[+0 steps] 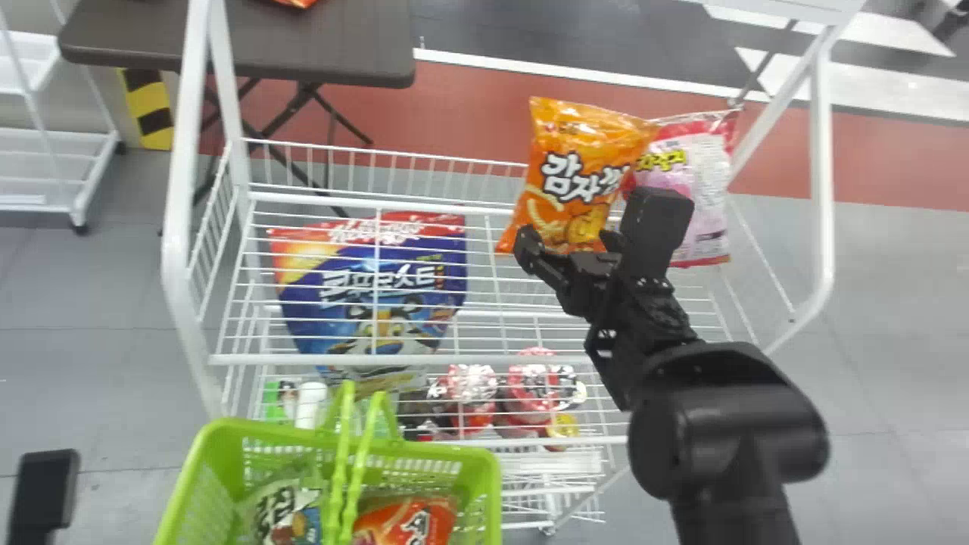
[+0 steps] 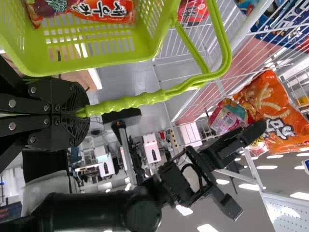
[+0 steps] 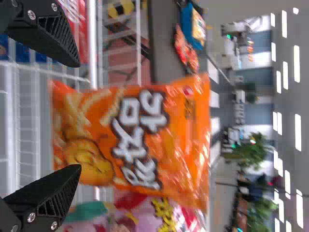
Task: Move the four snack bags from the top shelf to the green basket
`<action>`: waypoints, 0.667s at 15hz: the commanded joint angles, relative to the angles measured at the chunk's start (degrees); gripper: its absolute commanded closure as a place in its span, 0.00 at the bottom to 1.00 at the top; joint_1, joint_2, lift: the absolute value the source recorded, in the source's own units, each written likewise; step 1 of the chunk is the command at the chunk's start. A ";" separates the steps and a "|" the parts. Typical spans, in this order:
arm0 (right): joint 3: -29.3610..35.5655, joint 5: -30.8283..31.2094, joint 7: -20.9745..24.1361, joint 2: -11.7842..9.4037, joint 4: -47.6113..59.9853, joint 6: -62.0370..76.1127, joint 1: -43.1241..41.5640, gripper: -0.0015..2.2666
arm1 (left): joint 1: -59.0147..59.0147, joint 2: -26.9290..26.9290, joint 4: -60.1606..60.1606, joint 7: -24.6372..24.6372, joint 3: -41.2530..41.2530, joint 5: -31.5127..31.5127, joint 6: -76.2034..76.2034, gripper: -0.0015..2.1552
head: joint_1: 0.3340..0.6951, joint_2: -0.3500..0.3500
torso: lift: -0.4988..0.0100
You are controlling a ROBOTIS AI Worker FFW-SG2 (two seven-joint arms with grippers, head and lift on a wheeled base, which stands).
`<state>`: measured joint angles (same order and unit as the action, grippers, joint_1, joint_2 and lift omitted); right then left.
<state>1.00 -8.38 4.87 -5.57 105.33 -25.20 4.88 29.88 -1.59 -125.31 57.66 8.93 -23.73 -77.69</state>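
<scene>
My right gripper is at the lower edge of an upright orange snack bag on the top shelf. In the right wrist view the same gripper stands open, its fingers wide apart and the orange bag in front of them. A pink snack bag stands beside it, partly covered. The green basket contains a green-and-white bag and a red-orange bag. In the left wrist view my left gripper is shut on the basket's handle.
A large blue bag lies left of the orange one within the white wire rack. Red-and-white packages sit on a lower level. A dark table stands behind the rack. A black part juts in at the lower left.
</scene>
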 commanded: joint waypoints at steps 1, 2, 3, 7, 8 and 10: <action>1.20 1.26 -0.47 -0.06 -8.65 9.42 -4.71 0.03 | 0.00 0.00 -0.55 -0.18 0.22 0.00 -0.32 0.84 | 1.00 0.07 | 0.98; 1.11 2.32 -0.65 -0.14 -11.20 12.23 -6.73 0.03 | -0.08 0.00 -0.55 -0.27 0.30 0.08 -0.32 0.84 | 1.00 0.05 | 0.98; 1.11 3.02 -0.74 -0.14 -12.78 12.06 -8.49 0.03 | -0.08 0.09 -0.55 -0.36 0.30 0.26 -0.32 0.84 | 1.00 0.04 | 0.98; 1.20 1.97 -7.06 -0.06 -14.72 0.63 -11.74 0.50 | -0.26 0.27 -0.29 -0.36 0.74 0.35 -0.32 0.84 | 1.00 0.06 | 0.98; 1.11 1.70 -8.21 -0.06 -14.19 -2.53 -11.56 0.74 | -0.35 0.27 -0.11 -0.36 0.83 0.44 -0.32 0.84 | 1.00 0.08 | 0.98; 1.20 0.12 -9.35 -0.06 -12.87 -5.17 -10.68 0.86 | -0.35 0.36 -0.11 -0.36 0.83 0.44 -0.32 0.84 | 1.00 0.10 | 0.98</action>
<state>2.19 -7.38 -4.14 -5.63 91.48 -28.18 -6.39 29.55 -1.26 -125.45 57.28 9.74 -23.32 -78.01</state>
